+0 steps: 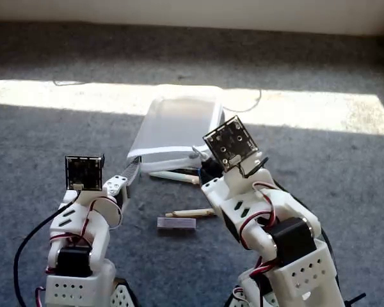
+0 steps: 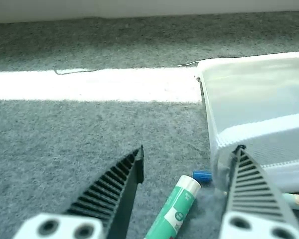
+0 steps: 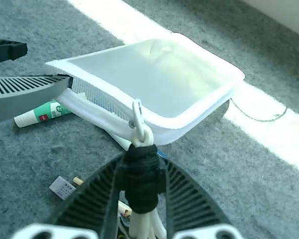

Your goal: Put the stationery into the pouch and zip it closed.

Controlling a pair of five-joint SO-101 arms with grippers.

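The white translucent pouch (image 1: 178,125) lies flat on the carpet, its mouth toward the arms. My right gripper (image 3: 141,164) is shut on the black cord of the zipper pull (image 3: 138,127) at the pouch's (image 3: 154,79) near edge. My left gripper (image 2: 189,149) is open at the pouch's left front corner, one finger (image 2: 249,184) touching the mesh edge (image 2: 259,134). A green and white glue stick (image 2: 175,208) lies between its fingers, a blue cap (image 2: 202,176) beside it. An eraser (image 1: 176,223), a wooden pencil (image 1: 191,213) and a white pen (image 1: 174,176) lie in front of the pouch.
Grey carpet (image 1: 320,173) covers the floor, with a bright band of sunlight (image 1: 64,94) across it behind the pouch. A thin cable (image 1: 249,105) trails on the carpet at the pouch's far right. A wall (image 1: 192,13) runs along the back.
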